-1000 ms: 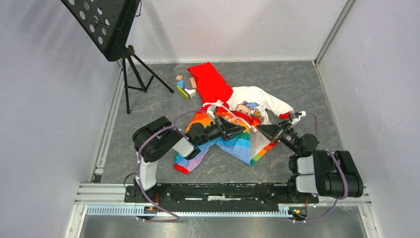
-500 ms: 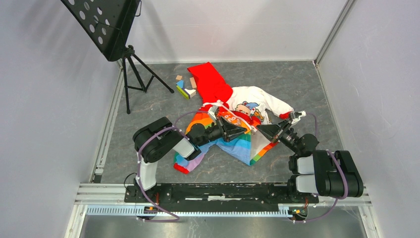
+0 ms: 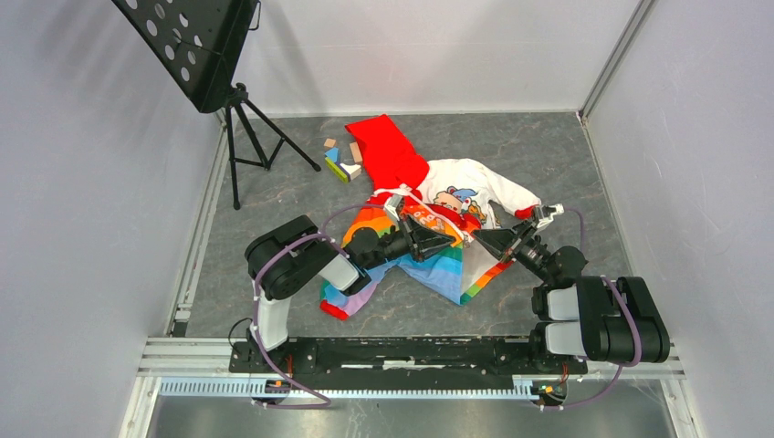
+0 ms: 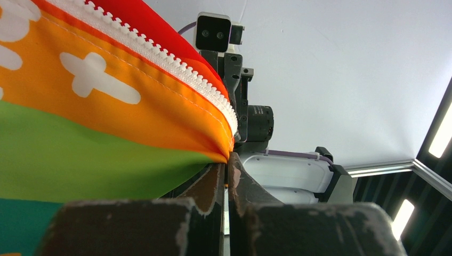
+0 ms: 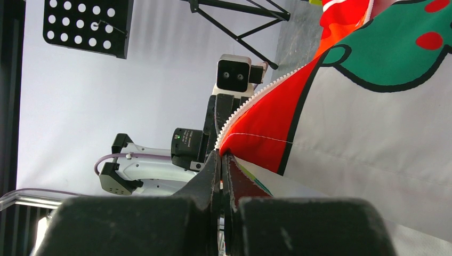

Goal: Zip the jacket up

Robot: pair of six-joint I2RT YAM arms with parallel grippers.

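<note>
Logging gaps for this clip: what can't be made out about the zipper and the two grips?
- Zipper slider: unseen; top view too small, left claw and right claw cover the middle of the jacket.
- Wrist views: fabric runs off frame, cutting off the zipper teeth.
- Blocks, top view: too small to count.

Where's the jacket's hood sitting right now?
In the top view the red hood lies centre-frame at the far end of the jacket, just right of the small coloured blocks.

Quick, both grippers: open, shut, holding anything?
Left gripper: shut on the jacket, by the zipper on its rainbow side.
Right gripper: shut on the jacket, at the red zipper edge.
</note>
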